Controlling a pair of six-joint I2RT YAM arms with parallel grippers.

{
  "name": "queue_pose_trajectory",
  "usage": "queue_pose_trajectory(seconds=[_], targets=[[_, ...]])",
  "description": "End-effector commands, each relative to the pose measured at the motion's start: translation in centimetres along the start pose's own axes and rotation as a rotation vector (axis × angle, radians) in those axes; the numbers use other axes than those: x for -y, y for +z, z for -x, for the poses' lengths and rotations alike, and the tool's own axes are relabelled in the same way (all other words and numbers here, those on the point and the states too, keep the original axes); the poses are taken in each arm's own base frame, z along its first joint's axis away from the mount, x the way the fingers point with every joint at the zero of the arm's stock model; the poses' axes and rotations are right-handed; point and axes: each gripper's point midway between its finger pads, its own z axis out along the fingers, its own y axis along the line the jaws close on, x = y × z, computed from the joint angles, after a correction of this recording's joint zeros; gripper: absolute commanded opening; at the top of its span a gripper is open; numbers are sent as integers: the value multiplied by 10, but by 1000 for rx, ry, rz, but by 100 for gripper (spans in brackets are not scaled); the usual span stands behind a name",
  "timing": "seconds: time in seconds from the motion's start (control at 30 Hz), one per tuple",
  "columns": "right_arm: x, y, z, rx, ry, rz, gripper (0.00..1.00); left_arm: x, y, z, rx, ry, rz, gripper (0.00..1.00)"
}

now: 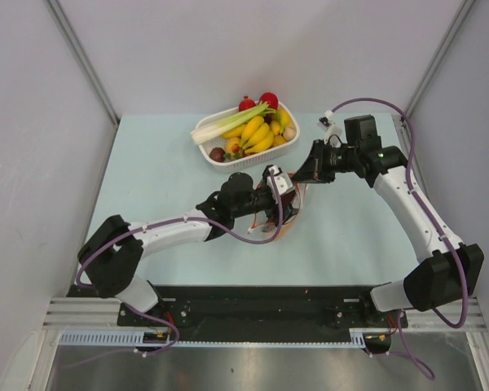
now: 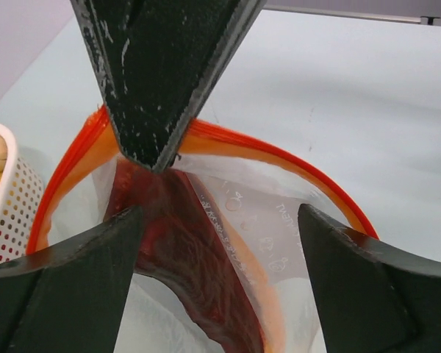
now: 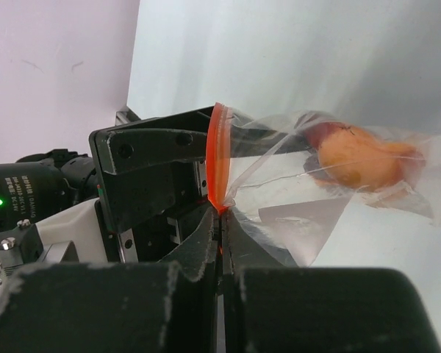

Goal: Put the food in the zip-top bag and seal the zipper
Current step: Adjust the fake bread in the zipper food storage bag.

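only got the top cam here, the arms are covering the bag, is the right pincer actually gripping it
Observer: Yes. In the right wrist view the right pincer is shut on the zipper of the zip-top bag.
Operator: anything in it yet
Observer: An orange piece lies inside the clear plastic.
Operator: and the other arm
Observer: The left wrist view shows the left pincer open at the bag's gaping mouth, with a dark red piece inside.

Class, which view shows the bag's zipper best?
Left wrist: the zipper arcs wide open, close up. Right wrist shows it edge-on, pinched in the right claw. Top external shows only a tiny orange sliver.
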Motion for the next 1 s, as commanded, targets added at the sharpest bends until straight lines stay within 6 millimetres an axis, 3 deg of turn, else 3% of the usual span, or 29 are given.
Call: queue_pose_trajectory(seconds=[0.0,0.2,0.33,0.57,0.8,0.97], targets=[[-11,-2,0,-9,-5,52,0,-14,-7,17,102,21,95,94],[-9,0,0,-11,2,53,0,-23,-11,30,169,111,148,95],[-7,1,2,-7,8,46,0,-12,-20,36,212,155,133,92],[-5,1,4,-3,17,49,0,-14,-26,46,240,177,145,87],[-18,-4,1,-12,-4,100,0,-26,-5,41,193,132,153,88],[-23,-7,0,-16,-12,120,0,-19,13,24,145,97,79,84]])
